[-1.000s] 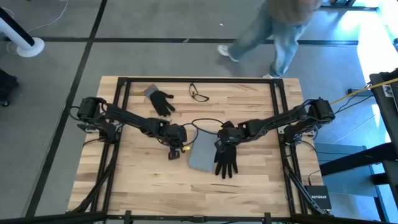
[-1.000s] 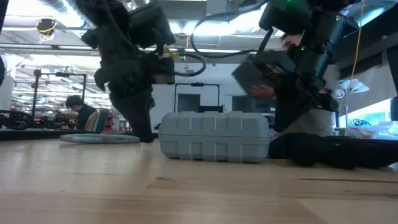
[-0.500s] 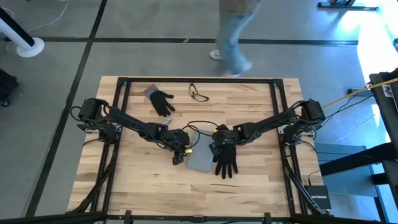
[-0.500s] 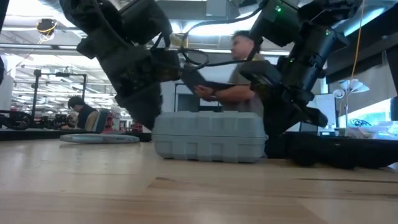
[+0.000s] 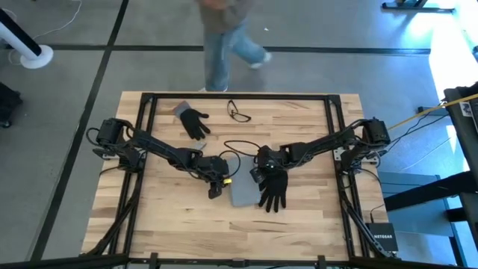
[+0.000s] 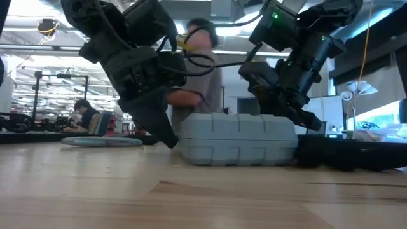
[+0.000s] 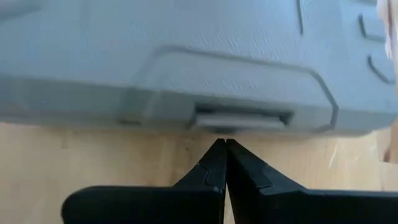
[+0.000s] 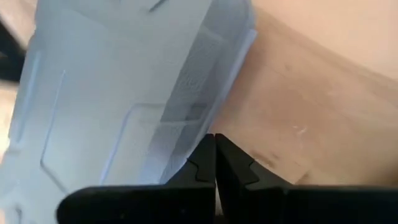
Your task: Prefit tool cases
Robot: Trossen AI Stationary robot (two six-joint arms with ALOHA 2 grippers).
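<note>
Since the earlier frame, the flat blue-grey plastic tool case (image 5: 240, 190) has slid slightly to the right, and the person (image 5: 228, 37) beyond the far edge has walked leftward. The case lies flat near the middle of the wooden bench (image 5: 172, 224). The left pincer (image 5: 215, 192), clenched and empty, points at its latch edge; the right pincer (image 5: 256, 179), also clenched, presses its opposite long side.
</note>
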